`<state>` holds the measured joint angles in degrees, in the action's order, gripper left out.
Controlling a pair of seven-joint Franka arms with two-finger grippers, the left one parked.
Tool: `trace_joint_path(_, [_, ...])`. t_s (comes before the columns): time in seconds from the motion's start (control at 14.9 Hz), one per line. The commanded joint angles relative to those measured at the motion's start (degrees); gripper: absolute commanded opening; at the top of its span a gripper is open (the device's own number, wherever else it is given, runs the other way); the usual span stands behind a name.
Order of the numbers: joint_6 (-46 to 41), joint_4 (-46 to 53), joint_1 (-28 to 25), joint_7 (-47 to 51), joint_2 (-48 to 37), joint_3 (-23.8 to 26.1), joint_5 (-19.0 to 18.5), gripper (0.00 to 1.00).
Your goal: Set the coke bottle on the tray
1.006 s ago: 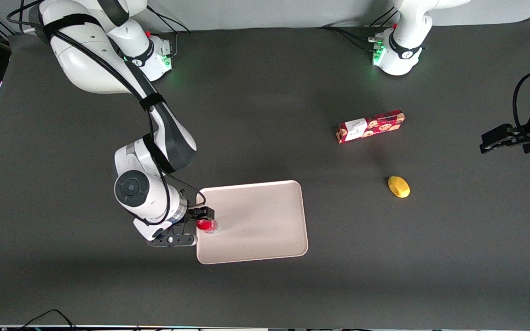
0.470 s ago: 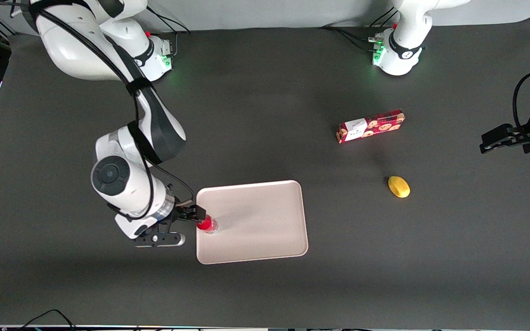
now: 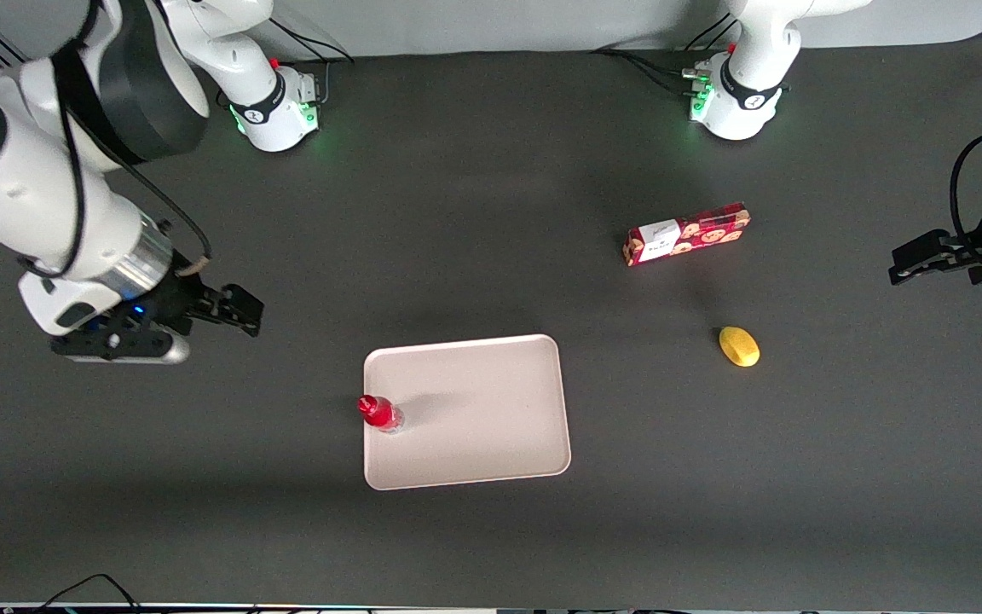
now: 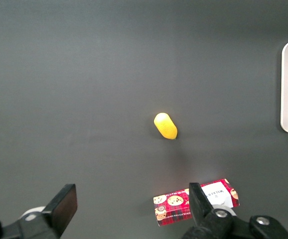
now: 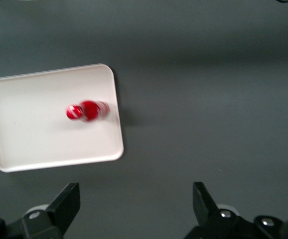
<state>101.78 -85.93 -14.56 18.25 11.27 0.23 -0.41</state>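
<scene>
coke bottle (image 3: 380,414) upright on tray (image 3: 491,426) edge, cap up, jaws (image 3: 239,311) released, raised well apart

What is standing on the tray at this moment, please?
Only the coke bottle stands upright on the tray, close to its rim toward the working arm's end. The tray surface directly under the bottle is covered. The gripper is open, off the tray.

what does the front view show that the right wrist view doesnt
Only the front view shows the long red cookie box and the small yellow oval object, both toward the parked arm's end of the table, and the whole gripper high up, clear of the tray.

Both views show its jaws spread open.

Both show the small red coke bottle standing on the pale pinkish-beige tray.
</scene>
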Motion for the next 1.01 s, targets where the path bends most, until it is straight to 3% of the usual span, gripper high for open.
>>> trace_joint_path(0.0, [2.5, -16.5, 0.2, -8.2, -12.9, -6.3, 2.4, 1.00])
trace_joint_path(0.6, [0.3, -18.0, 11.5, -10.4, -14.7, -6.5, 2.3, 1.00])
trace_joint_path(0.94, [0.3, -15.1, 11.6, -11.0, -11.9, -7.7, 1.7, 1.00])
